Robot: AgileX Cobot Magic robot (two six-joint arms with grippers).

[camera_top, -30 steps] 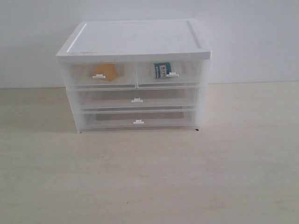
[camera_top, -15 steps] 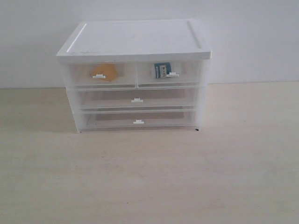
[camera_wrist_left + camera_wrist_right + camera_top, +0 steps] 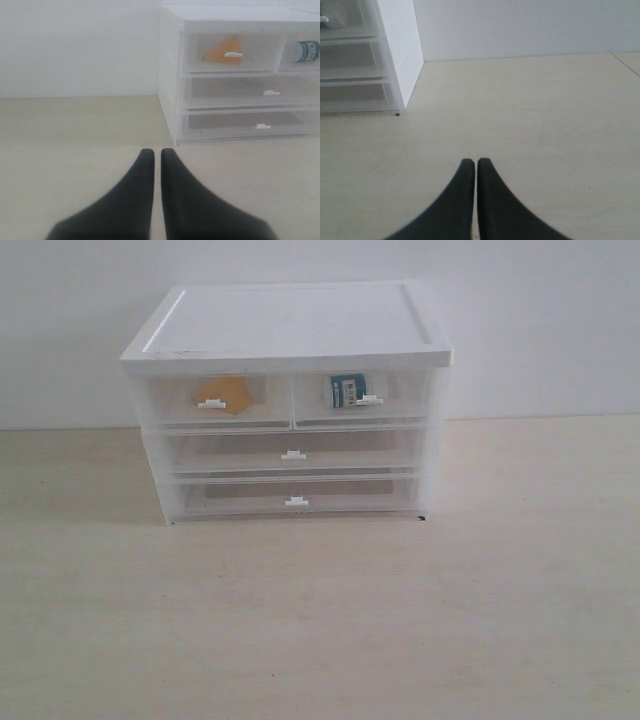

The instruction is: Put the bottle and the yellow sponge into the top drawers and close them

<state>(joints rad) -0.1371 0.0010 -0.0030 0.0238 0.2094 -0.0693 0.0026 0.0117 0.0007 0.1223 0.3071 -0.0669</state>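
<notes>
The porous, wedge-shaped yellow sponge point(image 3: 224, 395) is being housed in the closed translucent top drawers point(image 3: 268, 412), at 9 o'clock from the teal bottle point(image 3: 347, 391). The left end effector point(image 3: 156, 152) and right end effector point(image 3: 472, 162) are being held pinched together, empty.

We see a pale wooden table point(image 3: 320, 620) carrying a white-topped drawer cabinet point(image 3: 290, 325) at the frame's upper middle.
</notes>
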